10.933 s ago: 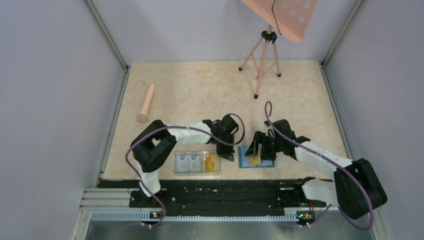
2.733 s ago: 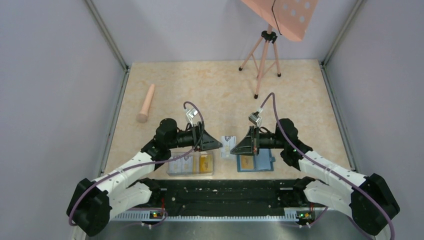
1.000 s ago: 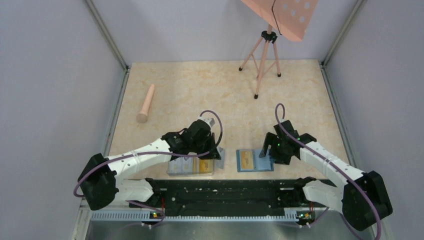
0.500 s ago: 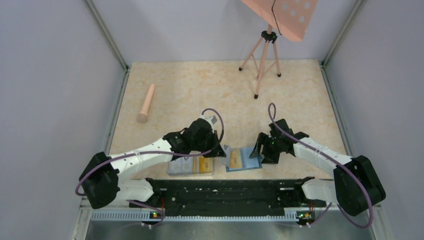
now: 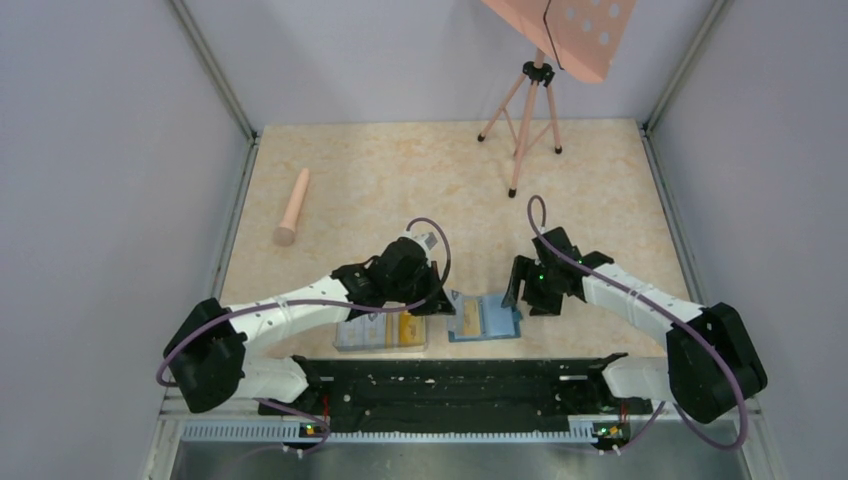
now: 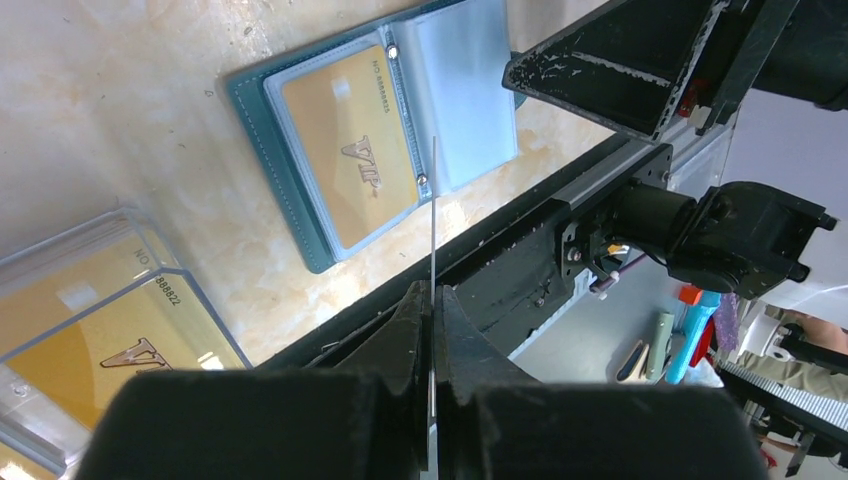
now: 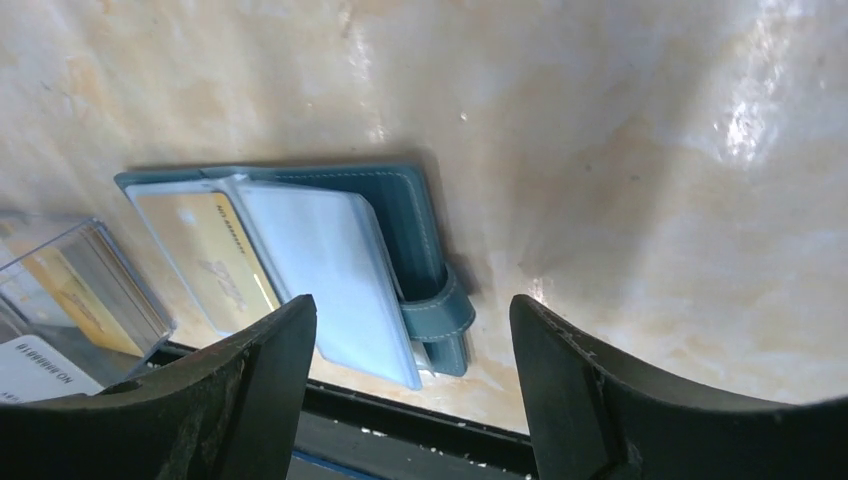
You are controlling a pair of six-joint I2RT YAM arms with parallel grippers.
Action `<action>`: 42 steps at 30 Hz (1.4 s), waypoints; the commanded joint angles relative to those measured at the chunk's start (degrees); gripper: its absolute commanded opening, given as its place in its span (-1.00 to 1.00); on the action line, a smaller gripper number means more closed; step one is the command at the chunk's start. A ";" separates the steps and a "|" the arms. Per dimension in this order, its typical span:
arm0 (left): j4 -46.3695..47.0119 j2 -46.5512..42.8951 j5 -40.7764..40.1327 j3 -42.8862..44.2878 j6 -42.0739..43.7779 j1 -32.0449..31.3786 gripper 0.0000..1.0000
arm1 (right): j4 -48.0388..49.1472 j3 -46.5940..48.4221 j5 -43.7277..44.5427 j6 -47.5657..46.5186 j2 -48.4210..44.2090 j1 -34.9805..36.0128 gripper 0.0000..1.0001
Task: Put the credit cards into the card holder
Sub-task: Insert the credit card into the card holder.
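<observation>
The teal card holder [image 5: 492,320] lies open near the table's front edge, with a yellow credit card [image 6: 350,165] in its left pocket and a clear pocket leaf [image 7: 320,265] raised over the right half. My left gripper [image 5: 438,298] is shut on a pale credit card [image 5: 461,304]. That card shows edge-on [image 6: 433,210] in the left wrist view, its far end over the holder's pockets. My right gripper [image 7: 410,305] stands open just above the holder's snap tab [image 7: 440,315], with nothing between its fingers.
A clear plastic box [image 5: 381,332] holding more yellow cards sits left of the holder, under my left wrist. A pink tripod [image 5: 525,120] stands at the back and a pink cylinder [image 5: 292,206] lies at the far left. The black rail [image 5: 450,375] runs along the front edge.
The card holder has slid left and turned slightly. My right gripper has hardly moved and is now over its tab edge. My left gripper has risen and holds the pale card over the holder.
</observation>
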 commanded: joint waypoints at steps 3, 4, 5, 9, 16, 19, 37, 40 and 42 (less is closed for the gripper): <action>3.39 1.34 0.60 -0.73 -0.58 -0.10 -1.00 | 4.93 3.65 -3.13 -6.36 3.99 0.48 0.42; 3.69 1.53 0.69 -0.91 -0.62 -0.07 -1.00 | 6.42 3.49 -4.34 -6.67 4.33 0.49 0.41; 4.07 1.56 0.82 -1.08 -0.75 -0.06 -1.00 | 7.69 3.11 -5.41 -6.76 4.74 0.52 0.41; 5.32 2.22 1.38 -1.94 -1.19 -0.06 -1.00 | 9.14 2.69 -7.71 -7.12 5.47 0.49 0.37; 7.54 4.51 2.23 -2.44 -1.54 -0.06 -1.00 | 8.74 -0.15 -9.97 -6.20 1.98 0.48 0.10; 8.19 5.79 2.79 -2.06 -1.59 -0.07 -1.00 | 8.70 -1.57 -9.78 -5.70 0.76 0.48 0.03; -0.86 14.95 -3.07 3.80 -1.99 -0.32 -1.00 | -0.25 0.05 -7.67 -8.53 4.42 0.51 0.03; -1.99 15.29 -3.94 3.91 -2.46 -0.35 -1.00 | -3.68 1.14 -5.03 -8.37 3.64 0.53 0.03; -2.76 15.72 -4.32 4.06 -2.64 -0.41 -1.00 | -5.97 2.16 -3.57 -8.24 3.18 0.56 0.03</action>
